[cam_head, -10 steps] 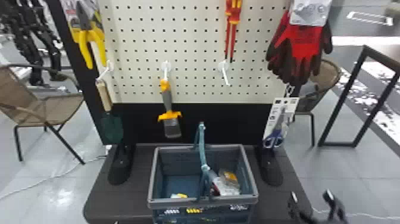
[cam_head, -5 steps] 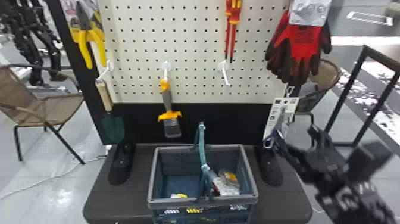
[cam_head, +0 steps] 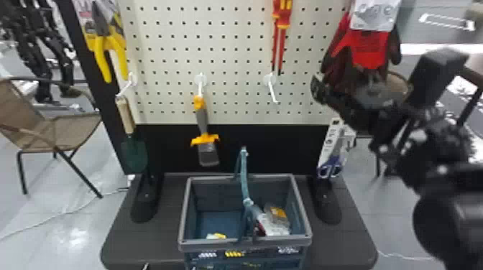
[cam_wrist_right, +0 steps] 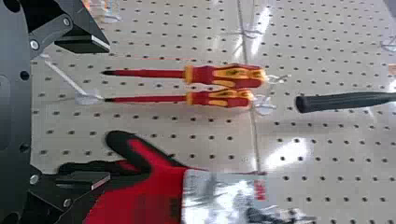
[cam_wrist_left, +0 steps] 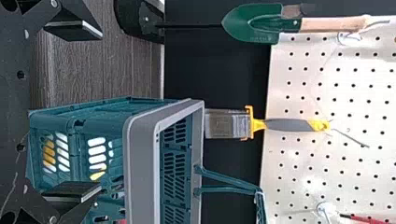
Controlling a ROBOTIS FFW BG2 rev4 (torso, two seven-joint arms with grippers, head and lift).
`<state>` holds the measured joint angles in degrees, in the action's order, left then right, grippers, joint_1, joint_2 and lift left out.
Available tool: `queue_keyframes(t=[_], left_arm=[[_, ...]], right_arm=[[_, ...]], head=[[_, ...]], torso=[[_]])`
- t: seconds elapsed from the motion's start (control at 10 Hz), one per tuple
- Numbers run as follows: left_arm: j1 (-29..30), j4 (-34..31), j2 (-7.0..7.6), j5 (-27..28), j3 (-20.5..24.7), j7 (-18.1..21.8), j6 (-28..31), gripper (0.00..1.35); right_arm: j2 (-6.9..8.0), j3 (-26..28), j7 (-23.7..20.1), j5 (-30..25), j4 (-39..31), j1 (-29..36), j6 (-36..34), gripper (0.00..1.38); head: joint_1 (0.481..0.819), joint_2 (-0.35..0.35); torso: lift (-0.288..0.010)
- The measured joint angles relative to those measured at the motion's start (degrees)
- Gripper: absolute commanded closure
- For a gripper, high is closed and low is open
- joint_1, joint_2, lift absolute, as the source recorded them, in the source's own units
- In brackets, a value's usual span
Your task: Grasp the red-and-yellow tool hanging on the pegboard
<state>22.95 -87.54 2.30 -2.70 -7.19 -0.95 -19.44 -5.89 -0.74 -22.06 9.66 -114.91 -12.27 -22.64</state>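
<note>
Red-and-yellow screwdrivers, your target, hang side by side high on the pegboard, touched by nothing, so by my reading the whole grasp is yet to be done.

On the left, your left tool sits low by the basket on the desk, its fingers spread wide and empty.

On the right, your right tool is up at board height, also wide apart and empty. It faces the red shafts from some way off, with the red glove just beside. You have yet to close in, straddle the handles and clamp.

Expect some blind spots. The head view's upper edge cuts off the handle tops. Their hook is hard to make out. The right arm is a dark blur there, covering part of the glove.
</note>
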Motion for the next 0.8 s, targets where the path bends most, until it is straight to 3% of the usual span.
queue_keyframes(t=[0.3, 0.5, 0.7, 0.8], left_arm=[[-0.8, 0.0, 0.59, 0.1, -0.7, 0.0, 0.9, 0.17], [-1.7, 0.2, 1.42, -0.1, -1.6, 0.0, 1.5, 0.17], [-2.2, 0.5, 1.36, -0.1, -1.8, 0.0, 1.7, 0.17], [-2.4, 0.6, 1.34, -0.1, -1.8, 0.0, 1.6, 0.17]], right_arm=[[-1.24, -3.5, -2.2, 6.1, 6.9, -12.3, -4.4, 0.31], [-1.48, -6.3, -3.4, 9.2, 13.8, -20.3, -4.7, 0.31], [-1.61, -9.1, -4.9, 10.8, 18.7, -26.1, -5.5, 0.31], [-1.8, -10.9, -5.7, 11.2, 20.9, -28.5, -5.7, 0.38]], head=[[0.549, 0.0], [0.549, 0.0], [0.549, 0.0], [0.549, 0.0]], torso=[[-0.1], [-0.1], [-0.1], [-0.1]])
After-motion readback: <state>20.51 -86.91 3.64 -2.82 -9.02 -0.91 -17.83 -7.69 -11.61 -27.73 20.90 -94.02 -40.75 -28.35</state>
